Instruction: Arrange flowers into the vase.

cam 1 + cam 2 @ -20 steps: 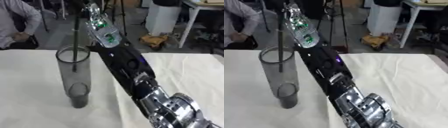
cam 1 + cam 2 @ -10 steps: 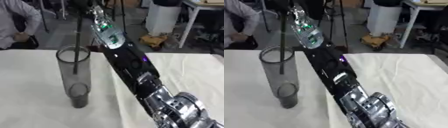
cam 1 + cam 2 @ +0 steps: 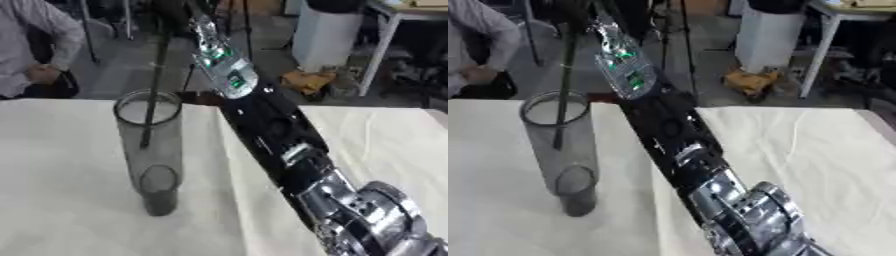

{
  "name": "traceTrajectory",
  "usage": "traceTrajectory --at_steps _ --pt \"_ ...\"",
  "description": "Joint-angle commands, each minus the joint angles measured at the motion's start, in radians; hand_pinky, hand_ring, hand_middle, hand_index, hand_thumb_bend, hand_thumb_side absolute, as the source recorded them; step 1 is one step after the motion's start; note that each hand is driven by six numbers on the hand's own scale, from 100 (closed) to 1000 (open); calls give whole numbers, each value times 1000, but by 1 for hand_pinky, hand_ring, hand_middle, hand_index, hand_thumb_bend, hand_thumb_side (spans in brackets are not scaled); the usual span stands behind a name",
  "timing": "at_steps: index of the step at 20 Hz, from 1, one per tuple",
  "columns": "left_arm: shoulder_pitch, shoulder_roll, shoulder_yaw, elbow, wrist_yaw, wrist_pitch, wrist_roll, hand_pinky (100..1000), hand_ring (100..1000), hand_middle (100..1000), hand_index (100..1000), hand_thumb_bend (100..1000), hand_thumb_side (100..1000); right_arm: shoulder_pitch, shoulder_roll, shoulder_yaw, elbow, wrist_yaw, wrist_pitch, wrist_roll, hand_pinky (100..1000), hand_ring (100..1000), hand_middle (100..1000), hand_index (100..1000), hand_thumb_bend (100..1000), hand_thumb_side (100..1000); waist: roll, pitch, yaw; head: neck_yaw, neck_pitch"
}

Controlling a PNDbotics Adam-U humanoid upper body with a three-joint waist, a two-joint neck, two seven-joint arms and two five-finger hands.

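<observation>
Sinking a little deeper than half a second ago: stem (image 3: 156, 85) running down from the top edge through the mouth of the vase (image 3: 150, 150), its lower end now hanging partway down inside the clear tube, well short of the bottom. Standing upright on the white-clothed counter (image 3: 61, 200) as before, vase unmoved apart from the camera's shift. Reaching up and away from the lower right corner toward the top of the view, right arm (image 3: 289, 150) leaning slightly further right than earlier, green lights glowing on the forearm. Cutting off at the top edge: the right hand itself, lost in the dark above the stem, so cannot tell whether the fingers are wide, narrow or closing on the stem. Also cut off above the frame: any bloom or leaves on the stem. Blurring somewhat: the stem's tip behind the smoky glass, so cannot tell whether touching the vase wall or hanging free. Showing nowhere: the left hand.
</observation>
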Motion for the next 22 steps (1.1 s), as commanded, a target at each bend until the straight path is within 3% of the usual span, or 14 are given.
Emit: traceTrajectory --at_steps 1,8,12,19,22 --pt "-8 6 -4 -18 5 2 -1 544 601 861 906 100 1000 -18 -31 4 -5 47 -14 27 553 826 192 558 178 682 7 -20 0 4 -9" --pt "-8 5 -6 -18 7 3 -3 544 601 862 907 100 1000 -21 -42 14 1 139 -47 62 561 834 225 522 100 687 5 -20 -4 6 -7" --pt "-9 4 -6 -18 9 2 -5 545 602 862 907 100 1000 -24 -46 18 10 184 -58 87 563 836 229 514 100 674 4 -21 -4 8 -7" --pt "-10 3 -6 -18 9 3 -5 543 602 862 907 100 1000 -16 -54 28 5 191 -87 93 572 836 229 513 100 688 2 -20 -5 12 -10" --pt "-9 2 -7 -18 9 3 -6 541 601 863 907 100 1000 -12 -46 20 4 159 -95 80 578 840 216 516 100 745 3 -19 -5 12 -11"
